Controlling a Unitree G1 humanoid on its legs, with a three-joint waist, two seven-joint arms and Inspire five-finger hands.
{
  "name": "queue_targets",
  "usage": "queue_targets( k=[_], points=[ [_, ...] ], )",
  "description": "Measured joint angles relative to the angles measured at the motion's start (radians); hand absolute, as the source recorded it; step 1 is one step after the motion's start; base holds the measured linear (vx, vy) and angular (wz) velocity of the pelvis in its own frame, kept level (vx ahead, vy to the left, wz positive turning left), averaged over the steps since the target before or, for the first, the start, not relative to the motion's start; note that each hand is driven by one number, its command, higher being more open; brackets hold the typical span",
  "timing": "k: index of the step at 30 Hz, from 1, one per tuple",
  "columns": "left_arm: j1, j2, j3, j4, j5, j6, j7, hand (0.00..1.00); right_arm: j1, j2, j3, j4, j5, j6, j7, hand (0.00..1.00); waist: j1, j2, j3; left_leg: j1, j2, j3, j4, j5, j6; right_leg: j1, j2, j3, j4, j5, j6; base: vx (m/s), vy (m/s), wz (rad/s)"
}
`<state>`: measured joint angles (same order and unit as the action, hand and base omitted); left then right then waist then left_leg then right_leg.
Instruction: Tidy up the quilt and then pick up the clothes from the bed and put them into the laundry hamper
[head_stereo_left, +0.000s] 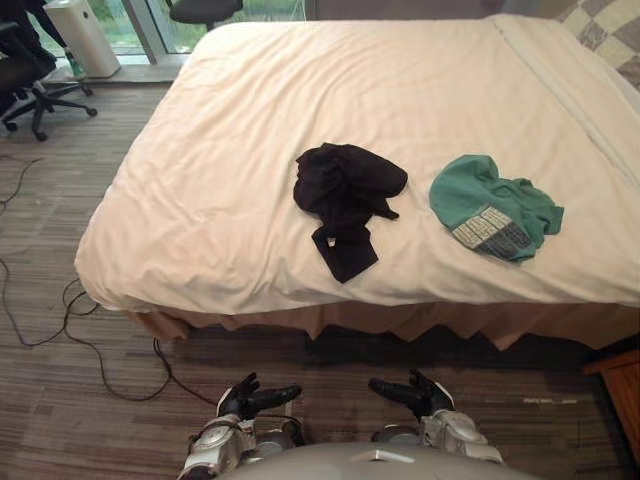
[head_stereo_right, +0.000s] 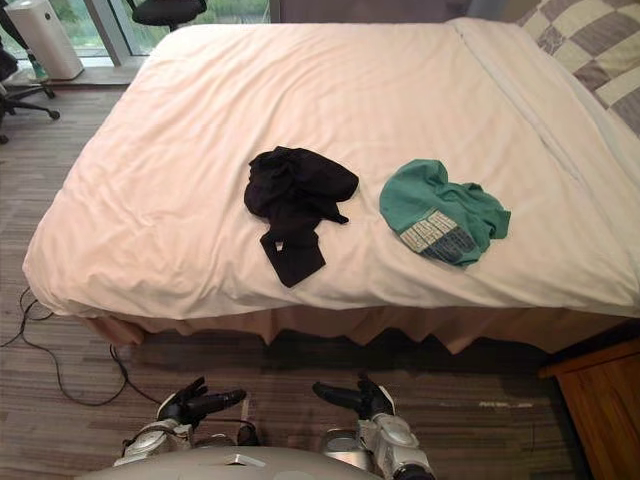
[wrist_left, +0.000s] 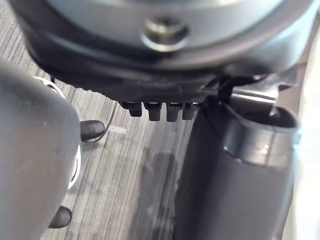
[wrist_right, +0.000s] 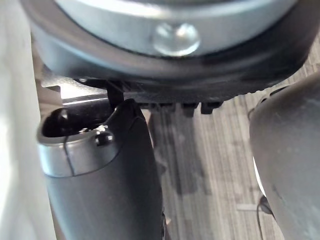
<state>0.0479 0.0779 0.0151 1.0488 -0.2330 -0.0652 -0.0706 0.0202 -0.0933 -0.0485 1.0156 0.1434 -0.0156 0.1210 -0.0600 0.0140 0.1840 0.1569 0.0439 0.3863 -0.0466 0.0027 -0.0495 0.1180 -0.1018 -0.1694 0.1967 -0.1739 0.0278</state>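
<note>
Nearby, black garment (head_stereo_left: 345, 200) and green shirt (head_stereo_left: 490, 207) lay on the quilt (head_stereo_left: 240, 150) while left hand (head_stereo_left: 252, 400) and right hand (head_stereo_left: 414, 395) hung open.

Black garment (head_stereo_left: 345, 195), teal shirt (head_stereo_left: 492, 208), cream quilt (head_stereo_left: 240, 150)

Items you cannot see whole: bed (head_stereo_left: 250, 150), right side cut by the edge; checkered pillow (head_stereo_right: 590, 40), corner only; office chair (head_stereo_left: 45, 98), cut at the left edge; wooden cabinet (head_stereo_right: 600, 405), one corner in frame. Black garment (head_stereo_left: 345, 190): crumpled, type you cannot tell.
</note>
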Motion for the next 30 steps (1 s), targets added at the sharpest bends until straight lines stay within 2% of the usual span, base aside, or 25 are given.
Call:
queue_targets(
  k=[2, 5, 6, 8, 9, 10, 11, 12, 15, 18, 21, 24, 26, 27, 29, 30],
  points=[
    [-0.001, 0.011, -0.014, 0.002, 0.0, 0.0, -0.006, 1.0, -0.003, 0.009, 0.0, -0.013, 0.0, -0.002, 0.0, 1.0, -0.006, -0.014, 0.007, 0.033, -0.001, 0.021, -0.028, -0.017, -0.007, -0.065, -0.016, 0.013, 0.164, -0.045, 0.021, 0.0, -0.02, -0.3],
    [-0.008, 0.026, -0.055, 0.005, 0.004, 0.001, -0.008, 1.0, -0.013, 0.017, -0.014, -0.032, 0.009, -0.007, 0.0, 1.0, -0.035, -0.021, 0.014, 0.049, 0.014, 0.024, -0.031, -0.008, 0.001, -0.173, -0.038, -0.003, 0.384, -0.039, 0.042, 0.06, -0.034, 0.01],
    [-0.013, 0.028, -0.058, 0.015, 0.01, 0.003, -0.007, 1.0, -0.008, 0.025, -0.047, -0.032, 0.032, -0.017, -0.004, 1.0, -0.05, -0.02, 0.019, 0.057, 0.025, 0.018, -0.027, -0.007, -0.001, -0.185, -0.065, -0.053, 0.389, -0.074, -0.003, 0.13, -0.072, 0.12],
    [-0.015, 0.029, -0.056, 0.015, 0.01, 0.002, -0.001, 1.0, 0.0, 0.035, -0.072, -0.031, 0.045, -0.02, -0.015, 1.0, -0.049, -0.027, 0.015, 0.056, 0.039, 0.013, -0.025, -0.009, -0.017, -0.183, -0.074, -0.042, 0.281, -0.071, 0.002, 0.15, -0.135, 0.13],
    [-0.019, 0.029, -0.053, 0.015, 0.009, 0.002, 0.0, 1.0, 0.007, 0.05, -0.107, -0.031, 0.083, -0.021, -0.021, 1.0, -0.053, -0.03, 0.014, 0.042, 0.06, -0.005, -0.022, -0.006, -0.04, -0.182, -0.068, 0.005, 0.135, -0.043, 0.034, 0.19, -0.26, 0.28],
    [-0.021, 0.028, -0.045, 0.015, 0.008, 0.002, 0.001, 1.0, 0.015, 0.057, -0.129, -0.029, 0.116, -0.021, -0.021, 1.0, -0.055, -0.035, 0.012, 0.032, 0.068, -0.021, -0.021, -0.004, -0.054, -0.179, -0.061, 0.044, 0.067, 0.027, 0.074, 0.16, -0.238, 0.35],
    [-0.022, 0.032, -0.036, 0.017, 0.008, 0.003, 0.001, 1.0, 0.022, 0.06, -0.143, -0.029, 0.131, -0.021, -0.021, 1.0, -0.054, -0.043, 0.007, 0.027, 0.074, -0.033, -0.026, 0.0, -0.065, -0.165, -0.05, 0.052, 0.041, 0.064, 0.106, 0.24, -0.27, 0.27],
    [-0.028, -0.002, 0.012, 0.022, 0.007, 0.003, 0.005, 1.0, 0.028, 0.047, -0.166, -0.025, 0.179, -0.02, -0.026, 1.0, -0.051, -0.005, 0.008, 0.027, 0.111, -0.032, -0.039, 0.007, -0.085, -0.15, -0.007, 0.027, 0.017, 0.071, 0.09, 0.2, -0.201, 0.13],
    [-0.017, -0.04, 0.066, 0.022, 0.007, 0.004, 0.021, 1.0, 0.028, 0.033, -0.18, -0.006, 0.22, -0.019, -0.049, 1.0, -0.052, 0.026, 0.0, 0.044, 0.146, -0.01, -0.039, 0.008, -0.1, -0.129, 0.031, 0.026, 0.005, 0.064, 0.078, 0.17, -0.147, -0.06],
    [-0.02, -0.053, 0.078, 0.02, 0.006, 0.001, 0.023, 1.0, 0.044, 0.03, -0.185, -0.005, 0.226, -0.019, -0.051, 1.0, -0.053, 0.027, -0.008, 0.064, 0.154, -0.006, -0.039, 0.008, -0.1, -0.083, 0.041, 0.012, -0.03, 0.064, 0.076, 0.1, -0.053, 0.1],
    [-0.017, -0.053, 0.108, 0.02, 0.004, -0.005, 0.03, 1.0, 0.048, 0.034, -0.206, 0.016, 0.248, -0.02, -0.051, 1.0, -0.04, 0.012, -0.022, 0.059, 0.149, -0.013, -0.038, 0.008, -0.1, -0.064, 0.037, -0.001, -0.06, 0.07, 0.068, 0.02, 0.01, 0.18],
    [0.0, -0.053, 0.259, 0.024, -0.004, 0.001, 0.048, 1.0, 0.067, 0.064, -0.307, 0.053, 0.316, -0.021, -0.051, 1.0, -0.024, -0.002, -0.034, 0.04, 0.14, -0.048, -0.038, 0.009, -0.1, -0.043, 0.029, -0.043, -0.088, 0.078, 0.073, -0.01, 0.007, 0.44],
    [0.012, -0.039, 0.469, 0.024, -0.051, 0.002, 0.068, 1.0, 0.113, 0.075, -0.41, 0.091, 0.408, -0.021, -0.05, 1.0, -0.004, -0.009, -0.046, 0.017, 0.132, -0.089, -0.039, 0.016, -0.099, -0.028, 0.014, -0.097, -0.095, 0.077, 0.074, 0.0, 0.023, 0.65],
    [0.02, -0.031, 0.522, 0.023, -0.063, 0.002, 0.07, 1.0, 0.128, 0.077, -0.446, 0.1, 0.431, -0.02, -0.048, 1.0, 0.006, -0.005, -0.048, 0.013, 0.13, -0.096, -0.039, 0.017, -0.099, -0.026, 0.011, -0.106, -0.095, 0.076, 0.072, 0.0, 0.019, 0.56],
    [0.059, 0.01, 0.745, 0.021, -0.119, 0.002, 0.074, 1.0, 0.186, 0.077, -0.604, 0.122, 0.499, -0.018, -0.045, 1.0, 0.013, -0.003, -0.071, -0.012, 0.118, -0.137, -0.043, 0.024, -0.092, -0.015, -0.005, -0.16, -0.095, 0.069, 0.075, 0.0, 0.013, 0.64],
    [0.069, 0.019, 0.815, 0.019, -0.121, 0.002, 0.07, 1.0, 0.198, 0.075, -0.654, 0.125, 0.511, -0.018, -0.045, 1.0, 0.014, 0.003, -0.075, -0.016, 0.117, -0.145, -0.043, 0.02, -0.09, -0.01, -0.008, -0.174, -0.097, 0.068, 0.075, -0.01, 0.025, 0.53]
  ],
)
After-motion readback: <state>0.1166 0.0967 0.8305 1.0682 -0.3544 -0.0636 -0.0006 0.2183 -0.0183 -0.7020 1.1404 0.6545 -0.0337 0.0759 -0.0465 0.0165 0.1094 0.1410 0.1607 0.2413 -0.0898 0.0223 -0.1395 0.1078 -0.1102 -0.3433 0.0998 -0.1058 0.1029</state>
